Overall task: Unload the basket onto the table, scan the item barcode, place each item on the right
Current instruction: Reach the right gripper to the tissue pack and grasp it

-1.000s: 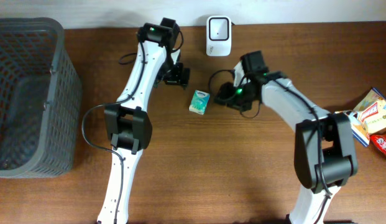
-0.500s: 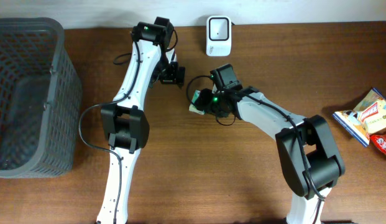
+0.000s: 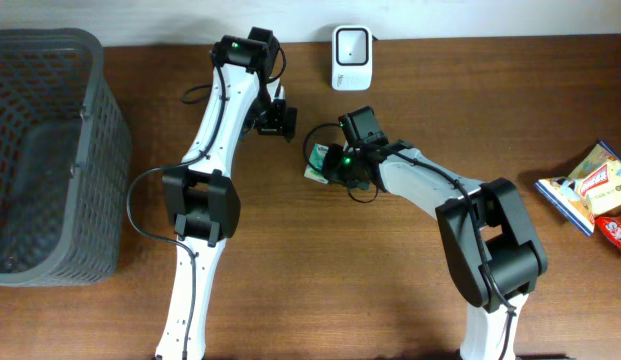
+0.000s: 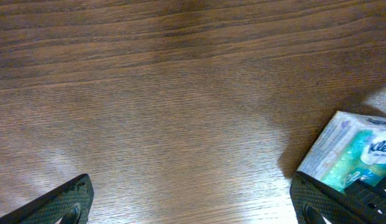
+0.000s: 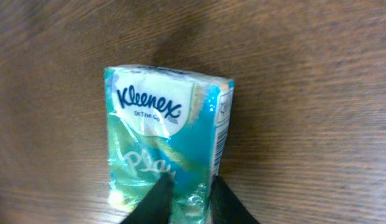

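The item is a teal Kleenex tissue pack (image 3: 317, 161) lying flat on the wooden table, below and left of the white barcode scanner (image 3: 351, 57). My right gripper (image 3: 331, 165) is down on its right end. In the right wrist view the pack (image 5: 168, 124) fills the middle, and my right gripper (image 5: 188, 184) pinches its near right corner between two dark fingers. My left gripper (image 3: 276, 122) hangs open up and left of the pack, empty. In the left wrist view my left gripper (image 4: 193, 202) spans bare wood, with the pack (image 4: 351, 149) just behind the right finger.
A grey mesh basket (image 3: 95, 110) stands at the table's left edge. Colourful snack packs (image 3: 598, 188) lie at the far right edge. The scanner stands against the back edge of the table.
My right arm swung left onto the tissue pack and its jaws closed in on the pack's corner. My left arm drew back a little to the left.
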Tool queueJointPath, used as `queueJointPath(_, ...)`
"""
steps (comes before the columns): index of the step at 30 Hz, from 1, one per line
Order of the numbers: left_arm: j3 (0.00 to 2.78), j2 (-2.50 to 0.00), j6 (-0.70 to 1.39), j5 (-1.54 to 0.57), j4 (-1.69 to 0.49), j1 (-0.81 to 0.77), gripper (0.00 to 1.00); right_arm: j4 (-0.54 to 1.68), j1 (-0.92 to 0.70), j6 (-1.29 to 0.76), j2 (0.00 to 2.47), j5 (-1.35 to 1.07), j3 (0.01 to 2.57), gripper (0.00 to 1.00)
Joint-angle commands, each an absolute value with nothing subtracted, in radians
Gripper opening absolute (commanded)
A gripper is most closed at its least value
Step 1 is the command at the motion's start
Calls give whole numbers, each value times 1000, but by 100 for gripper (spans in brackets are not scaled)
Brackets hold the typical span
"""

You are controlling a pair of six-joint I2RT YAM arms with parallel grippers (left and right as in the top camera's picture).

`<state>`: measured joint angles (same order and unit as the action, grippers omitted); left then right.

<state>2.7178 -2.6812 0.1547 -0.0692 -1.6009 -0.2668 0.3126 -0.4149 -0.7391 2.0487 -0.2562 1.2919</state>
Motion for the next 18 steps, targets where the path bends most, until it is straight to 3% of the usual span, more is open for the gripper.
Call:
queueJointPath(1, 2715, -2664, 167, -55, -1603, -264, 99, 329, -411, -741, 2075, -257, 1287, 7)
queueJointPath(6, 2715, -2664, 167, -55, -1603, -264, 99, 416, -399, -682, 2052, -212, 1337, 4)
queueJointPath(12, 2715, -2664, 167, -55, -1602, -264, 99, 828, -405, -446, 2026, 198, 1548, 4)
queueJointPath(18, 2715, -2664, 167, -55, -1602, -264, 99, 1003, -419, -415, 2052, 583, 1550, 4)
